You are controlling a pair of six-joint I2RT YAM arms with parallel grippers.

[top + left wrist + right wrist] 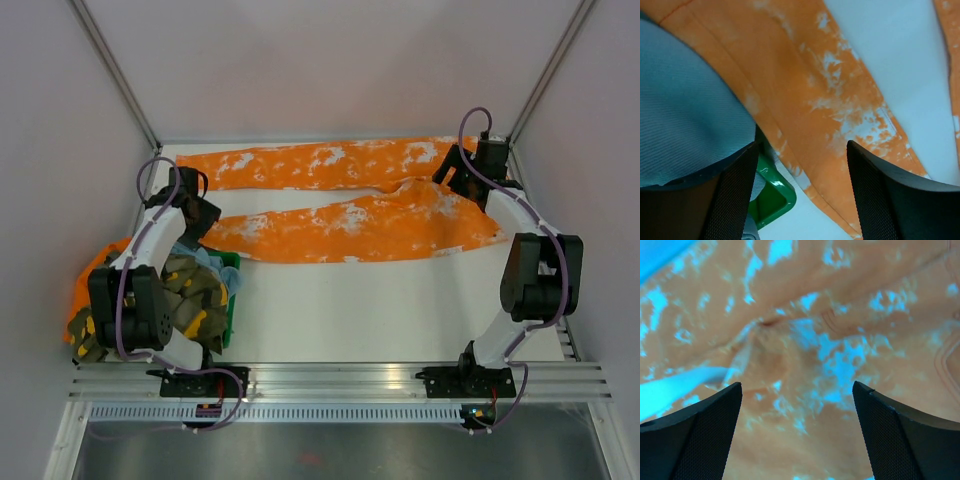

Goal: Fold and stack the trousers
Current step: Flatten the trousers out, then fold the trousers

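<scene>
Pre-grasp, first fold of trousers. Left hand 9 o'clock, right hand 3 o'clock, both apart, empty. Next: pinch both ends.

- Here's the left arm: white links, chunky black joints, purple cable looping alongside.
- The right arm, same build, same cable.
- On the right pincer, black mesh-textured fingers.

There is one pair of trousers, with two legs, across the upper middle of the one table. At lower left are one green bin, one camouflage garment and one light blue cloth. Two hands show: the left hand at centre left and the right hand at upper right.
</scene>
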